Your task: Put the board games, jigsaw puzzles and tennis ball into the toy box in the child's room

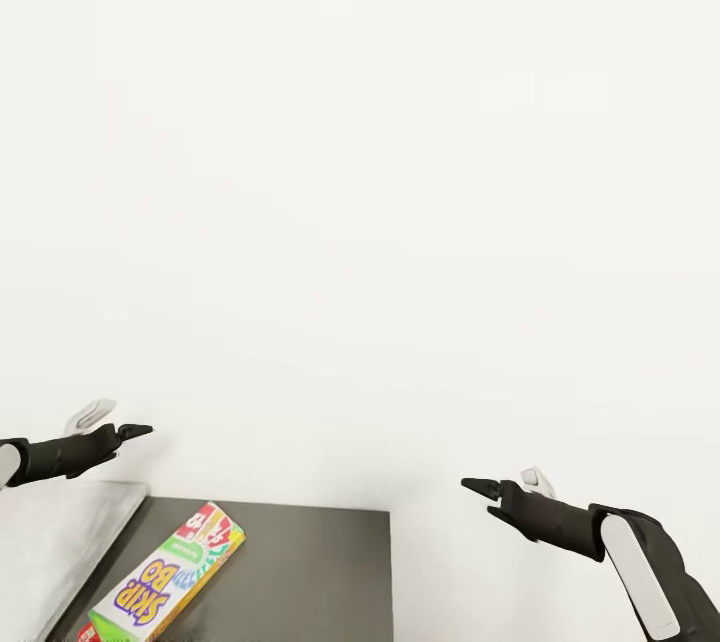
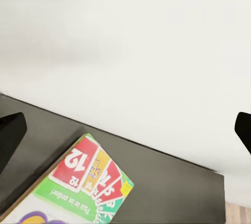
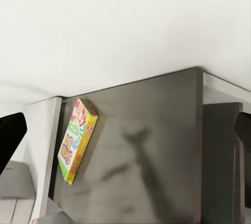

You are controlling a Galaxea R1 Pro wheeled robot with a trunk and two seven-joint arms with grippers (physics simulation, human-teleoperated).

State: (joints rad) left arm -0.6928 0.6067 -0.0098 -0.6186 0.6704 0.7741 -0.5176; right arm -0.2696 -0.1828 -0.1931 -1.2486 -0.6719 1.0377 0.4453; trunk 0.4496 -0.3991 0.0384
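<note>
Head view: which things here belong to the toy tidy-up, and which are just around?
Job:
- Skip-Bo game box, lying flat on the table
- left hand, empty
- right hand, empty

Just around:
- dark table
- white wall
- grey surface beside the table

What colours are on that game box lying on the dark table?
The game box is green, white, red and yellow with purple lettering, clearest in the head view.

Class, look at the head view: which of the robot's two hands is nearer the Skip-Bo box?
The left hand: it hangs just beyond the Skip-Bo box, while the right hand sits past the dark table.
</note>
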